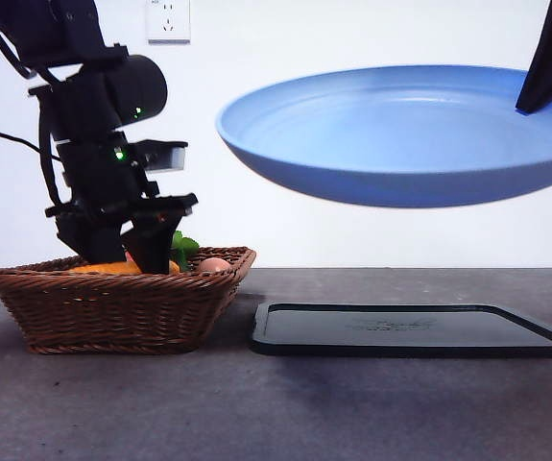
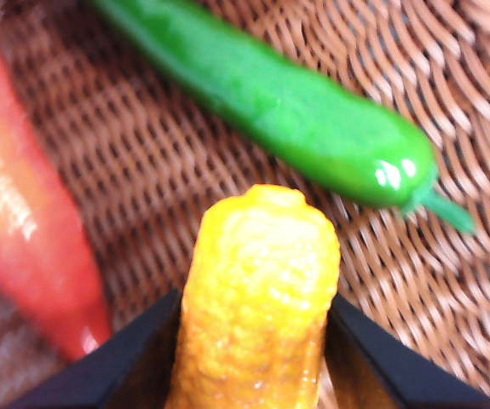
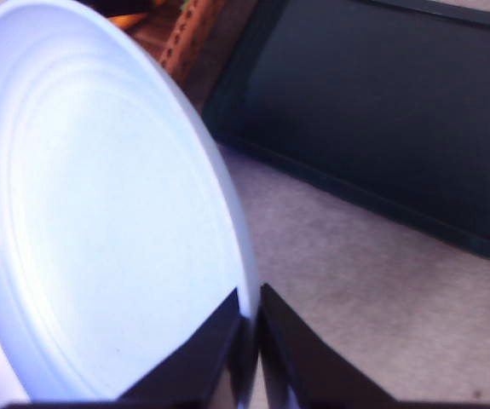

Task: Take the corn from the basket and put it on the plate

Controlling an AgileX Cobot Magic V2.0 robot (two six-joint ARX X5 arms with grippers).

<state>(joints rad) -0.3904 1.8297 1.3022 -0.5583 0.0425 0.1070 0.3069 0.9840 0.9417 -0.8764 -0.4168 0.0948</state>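
Closest to the front camera is the grey surface [image 1: 256, 413], and sitting on it side by side are a flat black rectangular tray [image 1: 415, 329] and a shallow dark brown woven wicker basket [image 1: 122, 300] — near each other but not touching. Left gripper [image 1: 151, 252] is reaching down into the basket from above, big and dark with little green lights on it. From its wrist camera you can see the jaws closed against both sides of the long yellow-orange bumpy corn cob [image 2: 257, 298], which is low over the wicker floor; can't tell if it's touching the weave. Also in the basket: a glossy green chili pepper [image 2: 287, 106] just past the tip of the corn, and a smooth red-orange carrot-looking thing [image 2: 27, 213] off to one side, pretty blurry. Front view also shows a small pinkish rounded item [image 1: 214, 264] peeking over the rim. Right gripper [image 3: 251, 328] has its jaws pinched nearly together on the rim of the large round light-blue plate [image 1: 410, 134] — it's up in the air above the tray, roughly level, well clear of the surface.
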